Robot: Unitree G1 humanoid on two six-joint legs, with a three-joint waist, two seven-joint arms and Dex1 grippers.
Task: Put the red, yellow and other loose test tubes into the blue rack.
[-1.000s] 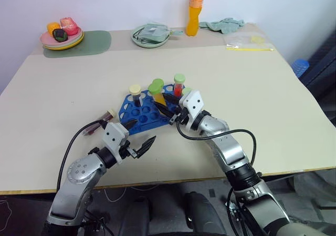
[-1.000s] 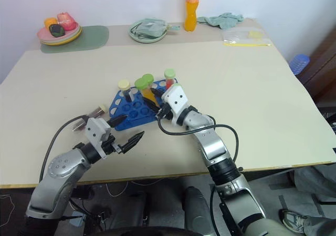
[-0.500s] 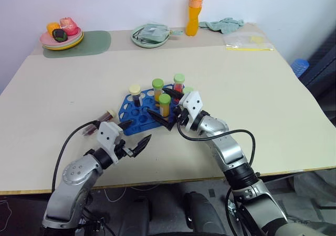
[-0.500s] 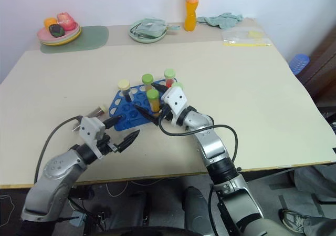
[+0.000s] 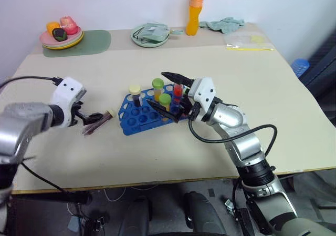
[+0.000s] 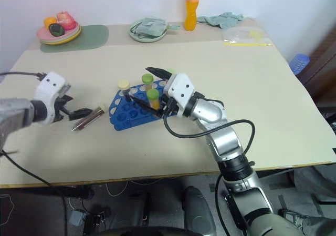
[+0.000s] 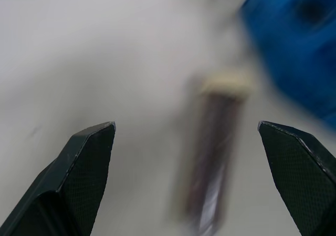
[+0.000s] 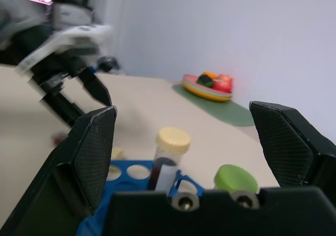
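The blue rack lies mid-table holding a cream-capped dark tube, a green-capped yellow tube, another green-capped yellow tube and a green-capped red tube. My right gripper hovers just above the rack, open and empty. One loose dark tube with a cream cap lies flat on the table to the left of the rack. My left gripper is at that tube, open, slanting down. In the left wrist view the tube lies between the spread fingers.
At the back stand a plate of food on a green mat, a dish with a cloth, an orange bottle, a rag and a plastic bag. Bare tabletop surrounds the rack.
My right gripper opened, left a green-capped yellow tube standing in the rack, and rose. My left arm swung left and up from the front edge to the loose dark tube.
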